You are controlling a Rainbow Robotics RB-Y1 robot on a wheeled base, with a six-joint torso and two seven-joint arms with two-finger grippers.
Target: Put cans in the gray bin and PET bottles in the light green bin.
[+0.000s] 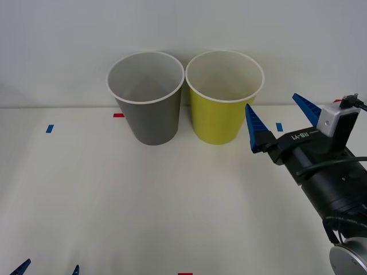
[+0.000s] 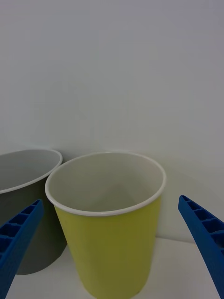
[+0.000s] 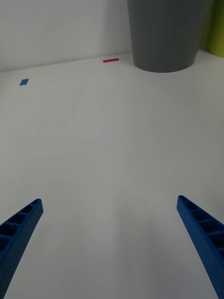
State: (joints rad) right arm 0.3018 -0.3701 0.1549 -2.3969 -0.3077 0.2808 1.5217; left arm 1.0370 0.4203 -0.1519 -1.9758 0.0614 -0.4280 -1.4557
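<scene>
Front view: the gray bin (image 1: 147,100) and the light green bin (image 1: 222,97) are seen upright and side by side at the far edge of the white table (image 1: 114,195), rims nearly touching, gray on the robot's left. The right gripper (image 1: 281,117) is raised just to the right of the green bin, fingers spread wide, nothing held. The left gripper (image 1: 49,268) is low at the near left corner, tips alone visible, well apart from both bins. No can or bottle is seen on the table; both bin interiors appear white, with no contents visible from this angle.

Right wrist view: the light green bin (image 2: 109,224) is centred between the blue fingers (image 2: 18,238) — wide open, empty. Part of the gray bin (image 2: 23,187) is seen beside it.

Left wrist view: the fingers (image 2: 18,238) counterpart here (image 3: 21,233) are likewise spread wide over bare table; the base of the gray bin (image 3: 165,37) is seen ahead, with red and blue tape marks (image 3: 110,60) near it.

Handling judgement: where the can lies cannot be told. A slim drink can is expected to be light, thin-walled, smooth — a mid-body grip across the diameter, with moderate squeeze, is judged best.
</scene>
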